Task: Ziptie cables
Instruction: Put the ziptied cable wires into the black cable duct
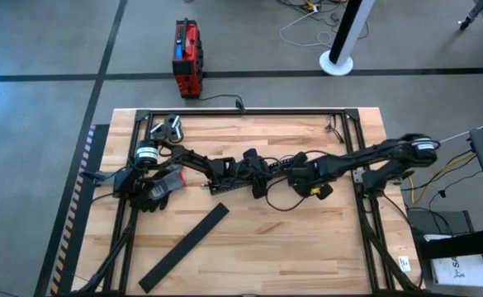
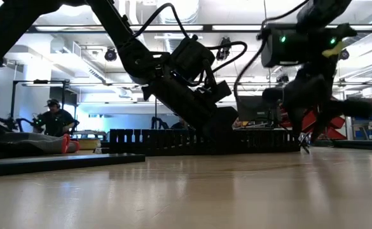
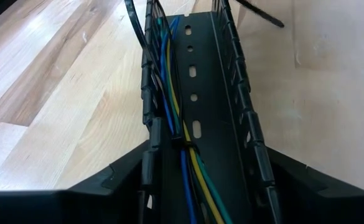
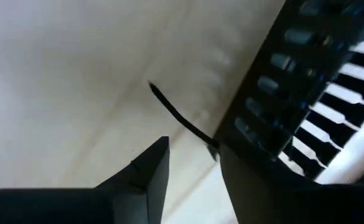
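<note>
A long black comb-toothed duct [image 3: 200, 93] lies on the wooden table between my two arms. The cables [image 3: 169, 81], blue, yellow and green, run along its floor beside one wall. A black zip tie [image 3: 180, 143] circles them. My left gripper [image 3: 205, 158] straddles the duct around its middle, also seen in the high view [image 1: 224, 169]. My right gripper [image 4: 194, 149] hovers low over the table beside the duct's outer wall [image 4: 275, 93], with a gap between its fingers. A thin black zip-tie tail [image 4: 178, 115] runs across the table up to one fingertip. My left gripper has the duct between its two fingers, one on the outside of each toothed wall [image 3: 147, 165], coming along the duct from its end. The duct rests on the table. My right gripper: the zip-tie tail ends at one fingertip [image 4: 222, 155]; I cannot tell whether they touch.
The duct's flat black lid [image 1: 183, 247] lies at a slant near the front edge. A dark glove-like heap [image 1: 154, 190] sits at the left, and a black metal frame [image 1: 249, 111] borders the table. A red box [image 1: 187, 58] stands on the floor behind. A person [image 2: 55, 117] shows far off.
</note>
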Motion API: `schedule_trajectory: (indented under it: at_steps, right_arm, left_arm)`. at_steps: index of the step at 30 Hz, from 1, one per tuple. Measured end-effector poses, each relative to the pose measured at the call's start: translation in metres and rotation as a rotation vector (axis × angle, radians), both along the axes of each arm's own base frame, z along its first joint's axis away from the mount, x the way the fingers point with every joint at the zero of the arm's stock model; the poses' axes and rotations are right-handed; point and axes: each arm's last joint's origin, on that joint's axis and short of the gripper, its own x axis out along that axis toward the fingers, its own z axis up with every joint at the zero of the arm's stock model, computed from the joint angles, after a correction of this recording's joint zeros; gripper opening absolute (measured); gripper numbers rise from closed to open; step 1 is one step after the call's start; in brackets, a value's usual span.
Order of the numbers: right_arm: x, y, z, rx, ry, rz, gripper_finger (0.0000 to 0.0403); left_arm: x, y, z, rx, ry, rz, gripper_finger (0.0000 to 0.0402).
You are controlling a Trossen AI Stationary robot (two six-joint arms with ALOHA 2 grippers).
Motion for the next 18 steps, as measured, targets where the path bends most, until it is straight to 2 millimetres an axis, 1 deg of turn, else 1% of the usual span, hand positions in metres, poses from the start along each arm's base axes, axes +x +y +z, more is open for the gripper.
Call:
schedule_trajectory:
  at_steps: [7,10,13,18]
  right_arm:
    - [0.006,-0.002,-0.027,-0.12,0.198,0.187,0.0101]
    - [0.009,-0.004,-0.036,-0.165,0.234,0.199,0.0089]
    - [0.012,-0.003,-0.039,-0.178,0.236,0.16,0.0077]
    - [0.015,0.0,-0.034,-0.134,0.197,0.129,0.0056]
  left_arm:
    - [0.0,0.0,0.0,0.003,0.001,-0.001,0.0224]
    - [0.0,0.0,0.0,0.005,0.001,0.004,0.0231]
    - [0.0,0.0,0.0,0.005,0.002,0.001,0.0234]
    - [0.0,0.0,0.0,0.005,0.002,-0.003,0.0227]
